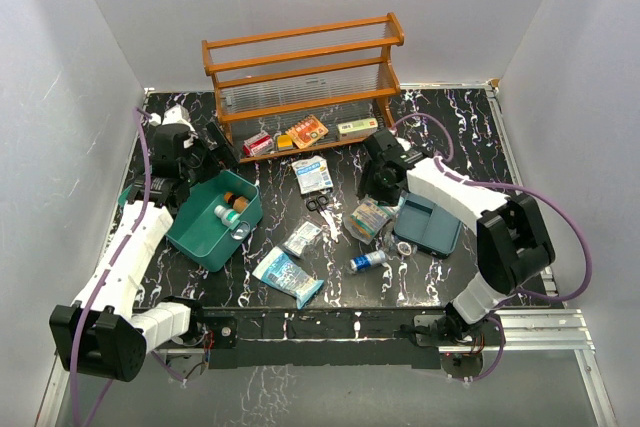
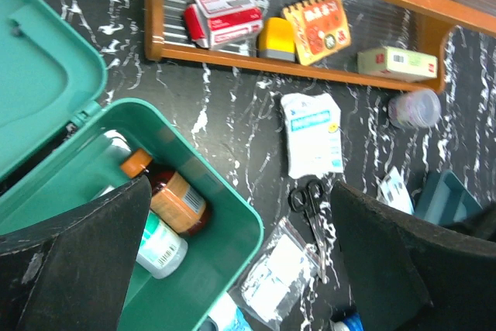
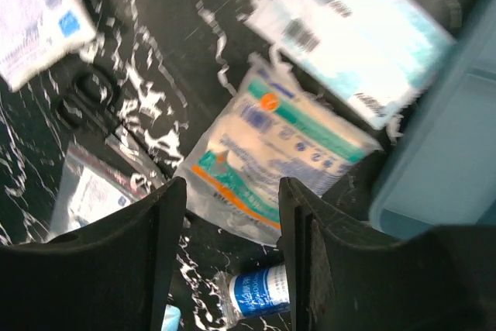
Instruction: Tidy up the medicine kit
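Note:
The teal-green medicine kit (image 1: pixel 205 230) stands open at the left, its lid (image 2: pixel 43 83) hinged back. Inside lie a brown bottle with an orange cap (image 2: pixel 167 191) and a white bottle with a green band (image 2: pixel 159 246). My left gripper (image 2: pixel 240 269) is open and empty, above the kit's back rim. My right gripper (image 3: pixel 231 246) is open and empty, low over a clear packet with teal and orange print (image 3: pixel 267 156), which shows in the top view (image 1: pixel 366 219) too. A small blue-labelled bottle (image 3: pixel 260 292) lies just below the jaws.
An orange-brown wooden rack (image 1: pixel 300 77) at the back holds small boxes (image 2: pixel 225 17). On the table lie black scissors (image 2: pixel 310 207), a white gauze packet (image 2: pixel 312 133), clear zip bags (image 2: pixel 275 277), a blue-white pouch (image 1: pixel 288 275) and a blue-grey tray (image 1: pixel 428 225).

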Robot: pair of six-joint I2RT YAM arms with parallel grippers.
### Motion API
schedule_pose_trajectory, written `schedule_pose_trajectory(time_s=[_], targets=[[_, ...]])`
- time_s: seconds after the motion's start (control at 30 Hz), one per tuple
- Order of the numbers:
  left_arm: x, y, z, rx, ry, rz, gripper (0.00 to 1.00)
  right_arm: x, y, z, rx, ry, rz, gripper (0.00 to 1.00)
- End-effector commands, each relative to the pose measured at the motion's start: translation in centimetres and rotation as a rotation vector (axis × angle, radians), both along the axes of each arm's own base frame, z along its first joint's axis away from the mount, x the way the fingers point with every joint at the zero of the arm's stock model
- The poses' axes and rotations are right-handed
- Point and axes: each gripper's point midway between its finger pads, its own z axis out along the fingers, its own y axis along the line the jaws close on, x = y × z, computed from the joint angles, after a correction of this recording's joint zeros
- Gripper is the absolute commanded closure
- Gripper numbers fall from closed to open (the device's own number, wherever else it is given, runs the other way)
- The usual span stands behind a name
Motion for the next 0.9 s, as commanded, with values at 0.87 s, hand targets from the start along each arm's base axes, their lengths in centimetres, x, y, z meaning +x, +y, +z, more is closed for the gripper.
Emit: schedule_pose_trajectory(time_s=[0.87], targets=[[-1.3,-3.5,7.8,-0.145,-0.169,-0.182,0.05,-15.6,18.4,-4.2,0.077,-0.059,1.174,0.63]])
